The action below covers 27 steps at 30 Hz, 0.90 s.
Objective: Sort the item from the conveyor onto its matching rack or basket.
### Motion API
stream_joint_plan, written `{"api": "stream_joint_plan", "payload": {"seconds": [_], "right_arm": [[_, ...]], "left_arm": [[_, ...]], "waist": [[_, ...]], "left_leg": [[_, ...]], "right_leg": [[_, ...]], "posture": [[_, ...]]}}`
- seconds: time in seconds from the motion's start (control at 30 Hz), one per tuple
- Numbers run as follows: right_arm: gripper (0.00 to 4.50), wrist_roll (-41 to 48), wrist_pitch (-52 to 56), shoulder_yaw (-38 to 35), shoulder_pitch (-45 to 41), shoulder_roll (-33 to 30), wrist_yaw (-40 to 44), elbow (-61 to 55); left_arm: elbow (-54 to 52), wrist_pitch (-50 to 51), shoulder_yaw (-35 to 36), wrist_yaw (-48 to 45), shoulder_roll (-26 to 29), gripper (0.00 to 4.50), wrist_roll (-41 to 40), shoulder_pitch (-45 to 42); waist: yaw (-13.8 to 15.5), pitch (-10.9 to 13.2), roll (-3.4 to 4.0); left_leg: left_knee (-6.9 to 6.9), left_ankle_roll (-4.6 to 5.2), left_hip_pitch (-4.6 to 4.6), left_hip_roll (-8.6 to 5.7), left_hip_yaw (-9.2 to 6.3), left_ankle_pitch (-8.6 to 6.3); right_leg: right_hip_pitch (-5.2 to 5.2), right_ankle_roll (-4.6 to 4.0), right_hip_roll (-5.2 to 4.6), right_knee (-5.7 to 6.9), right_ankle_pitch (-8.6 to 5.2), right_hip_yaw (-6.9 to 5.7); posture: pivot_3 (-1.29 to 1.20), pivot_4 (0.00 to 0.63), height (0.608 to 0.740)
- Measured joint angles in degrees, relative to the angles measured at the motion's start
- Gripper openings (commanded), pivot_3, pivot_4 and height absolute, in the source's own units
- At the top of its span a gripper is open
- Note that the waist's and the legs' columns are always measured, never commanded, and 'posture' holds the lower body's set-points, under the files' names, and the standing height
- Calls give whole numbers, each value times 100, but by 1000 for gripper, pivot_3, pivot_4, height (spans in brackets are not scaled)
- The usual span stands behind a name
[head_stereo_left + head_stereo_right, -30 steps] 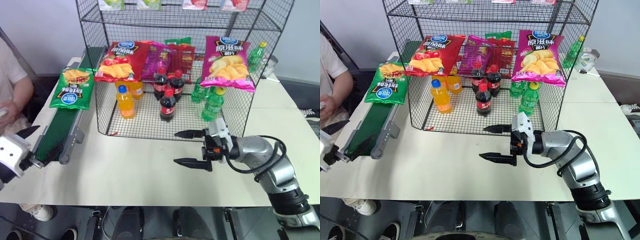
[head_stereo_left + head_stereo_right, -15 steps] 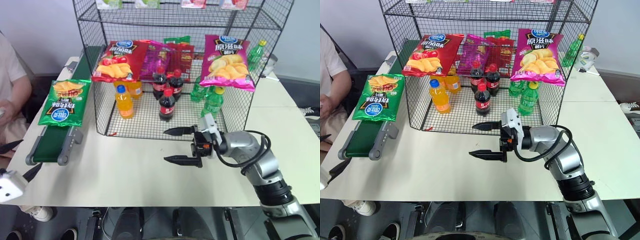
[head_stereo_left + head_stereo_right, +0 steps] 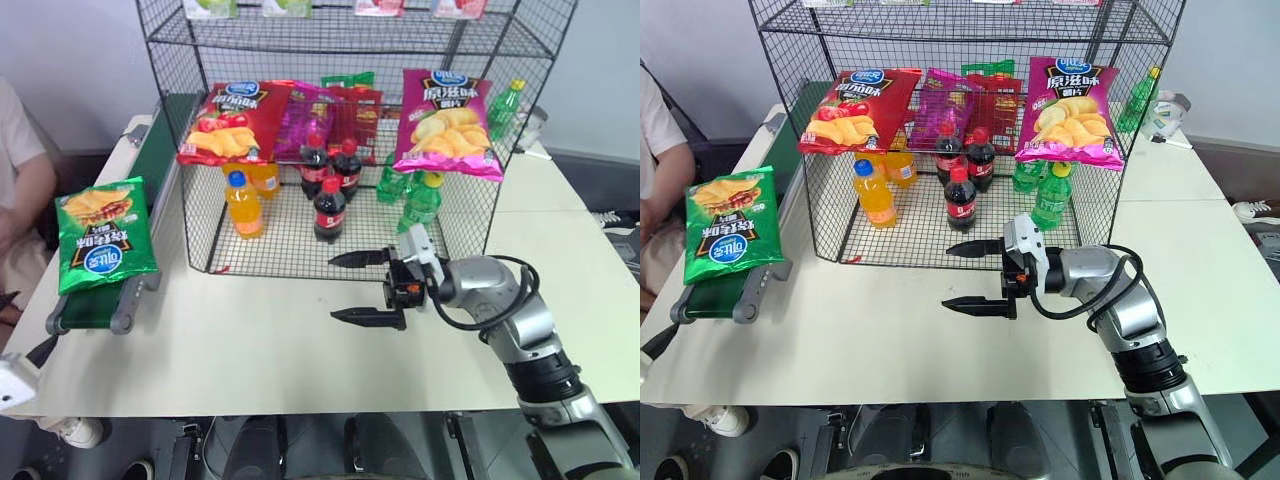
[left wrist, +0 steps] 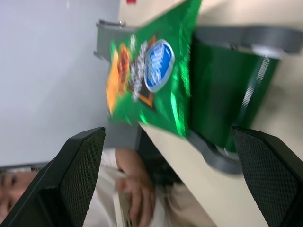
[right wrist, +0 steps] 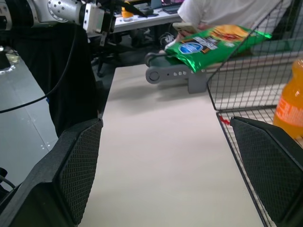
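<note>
The green crisp bag (image 3: 104, 234) lay at the near end of the conveyor (image 3: 92, 305), overhanging its edges, long axis running along the belt. The left gripper (image 4: 175, 184), fingers spread and empty, faced it closely; the right gripper (image 3: 368, 287), likewise spread and empty, hung well apart before the rack (image 3: 480, 215)
</note>
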Motion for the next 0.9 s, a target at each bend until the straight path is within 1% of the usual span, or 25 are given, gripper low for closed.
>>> {"api": "stream_joint_plan", "payload": {"seconds": [0.7,0.9], "right_arm": [[4491,-111,-225,-96,118,-191,-67,-17],[4491,-160,-269,-105,117,-216,-69,6]], "left_arm": [[584,147,-1166,733,263,4500,392,-593],[586,233,-1246,888,277,4500,396,-567]], "waist": [[-1,-1,-2],[7,-2,-3]], "left_leg": [[5,0,-2,0,2,0],[12,1,-2,-1,2,1]], "right_leg": [[-6,2,4,12,1,-2],[-4,3,4,16,1,-2]], "posture": [[0,150,739],[0,150,739]]}}
